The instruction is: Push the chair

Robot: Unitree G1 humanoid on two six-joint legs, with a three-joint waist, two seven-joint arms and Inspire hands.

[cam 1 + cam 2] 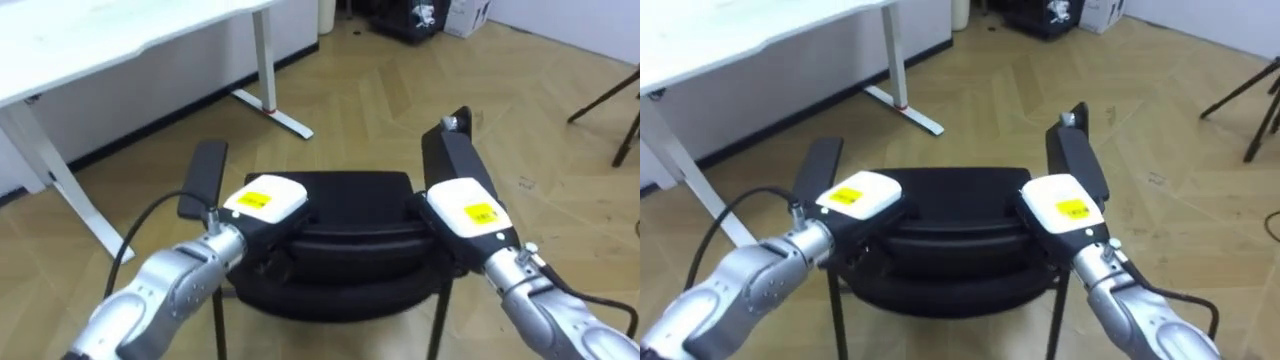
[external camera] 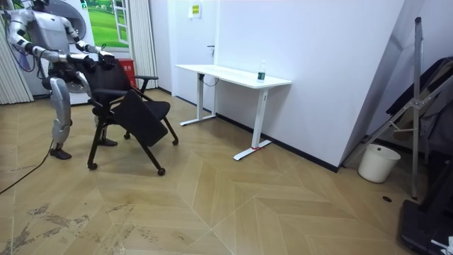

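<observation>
**Chair push: both hands on the backrest, fingers out of sight**

From the head camera I'm looking straight down on the black chair (image 1: 352,210), right in front of the robot. The left hand (image 1: 262,203) and right hand (image 1: 462,210) sit on the top edge of the backrest (image 1: 350,188), one toward each end. All I get is the backs of the hands. The fingers go over the far side, so I can't tell whether they're curled round the edge or just lying flat. The two armrests (image 1: 203,178) stick out ahead, just outside the hands.

The room view shows what the head camera can't. The robot stands upright at that view's left, arms stretched forward to the chair, and the chair's writing tablet is tipped down steeply over its wheeled legs.

Around it there's a white desk (image 1: 130,35) ahead and to the robot's left, its foot lying on the wooden floor (image 1: 380,110) not far off the chair. The room view shows a bottle (image 2: 262,70) on that desk and a white bucket (image 2: 374,164) by the far wall. Dark tripod legs (image 1: 600,100) cross the floor ahead on the right.
</observation>
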